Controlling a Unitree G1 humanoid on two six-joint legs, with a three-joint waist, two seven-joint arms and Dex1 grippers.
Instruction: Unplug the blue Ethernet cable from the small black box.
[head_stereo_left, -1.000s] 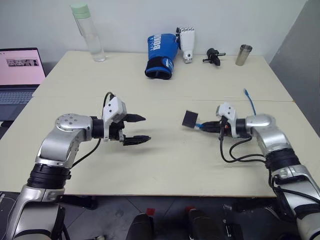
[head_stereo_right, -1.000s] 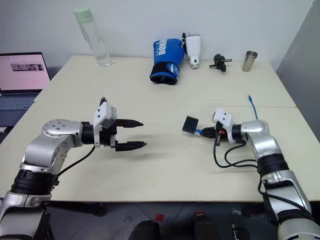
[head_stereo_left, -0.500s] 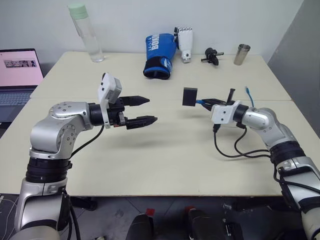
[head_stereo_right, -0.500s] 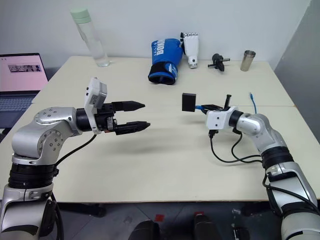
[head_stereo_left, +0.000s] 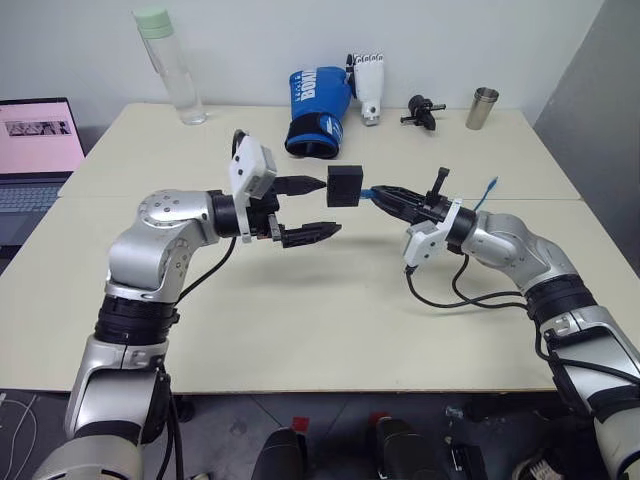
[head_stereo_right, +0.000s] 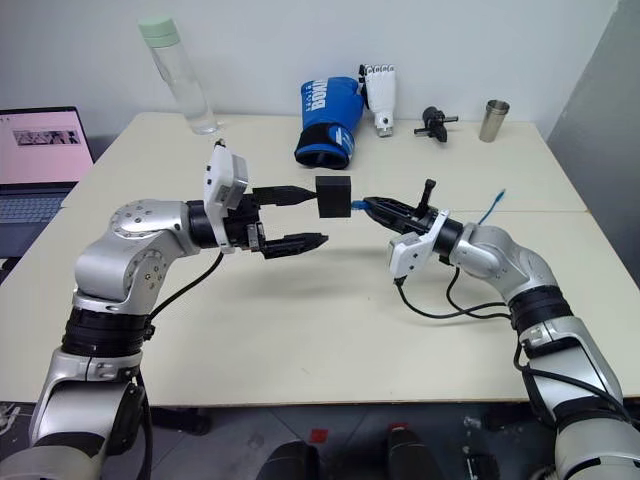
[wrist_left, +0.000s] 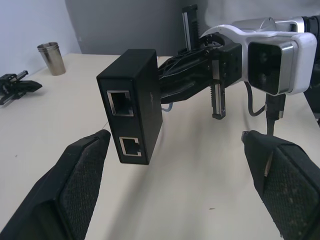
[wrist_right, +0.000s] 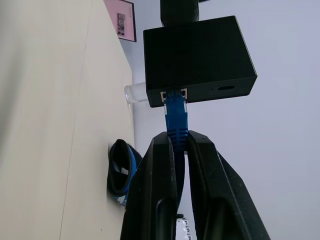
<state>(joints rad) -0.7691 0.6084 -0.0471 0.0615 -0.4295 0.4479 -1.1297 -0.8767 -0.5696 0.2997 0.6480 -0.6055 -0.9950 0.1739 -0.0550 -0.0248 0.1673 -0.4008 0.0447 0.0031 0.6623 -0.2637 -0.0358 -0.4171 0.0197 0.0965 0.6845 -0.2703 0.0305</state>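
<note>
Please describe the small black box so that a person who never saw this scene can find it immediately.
Look above the middle of the cream table, between the two robot arms. The small black box hangs in the air there, raised on the blue Ethernet cable that the right gripper pinches. Unlike the other things, it touches no table.

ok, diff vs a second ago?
The right hand, shut on the blue Ethernet cable, lifted the small black box off the table and swung it left. The left hand rose toward it, open. Cable still plugged in; back-row items unmoved.
</note>
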